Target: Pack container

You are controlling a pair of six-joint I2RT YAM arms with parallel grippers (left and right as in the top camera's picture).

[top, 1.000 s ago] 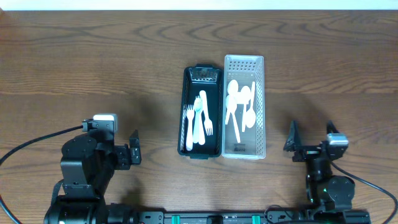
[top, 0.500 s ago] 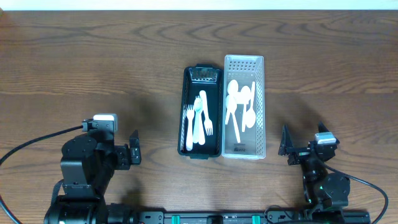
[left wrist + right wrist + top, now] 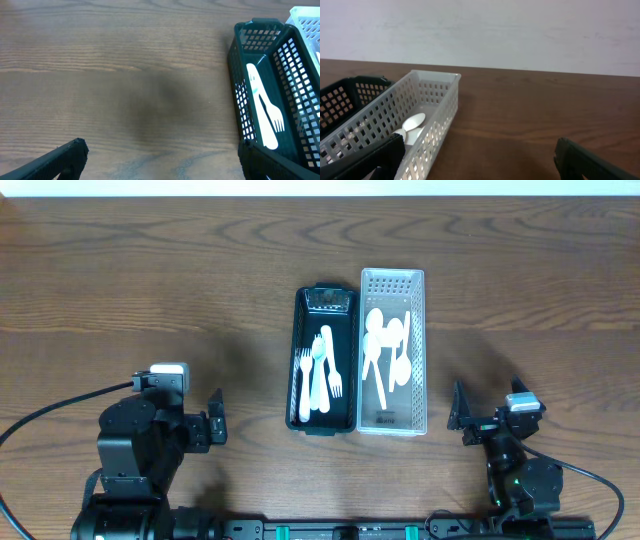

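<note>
A black basket [image 3: 303,360] at the table's middle holds white plastic forks [image 3: 318,375]; it also shows in the left wrist view [image 3: 240,100] with a fork [image 3: 265,115]. A white basket [image 3: 420,350] right beside it holds white spoons [image 3: 385,355]; it shows in the right wrist view [image 3: 437,120] with spoons [image 3: 410,125]. My left gripper [image 3: 212,420] is open and empty at the front left, well left of the black basket. My right gripper [image 3: 482,412] is open and empty at the front right, just right of the white basket.
The brown wooden table [image 3: 150,290] carries only the two baskets. A pale wall [image 3: 520,30] stands behind the table's far edge. Cables run from both arm bases along the front edge.
My right arm has shifted a little left and toward the front, closer to the white basket, between the earliest frame and half a second ago. Since then nothing has moved.
</note>
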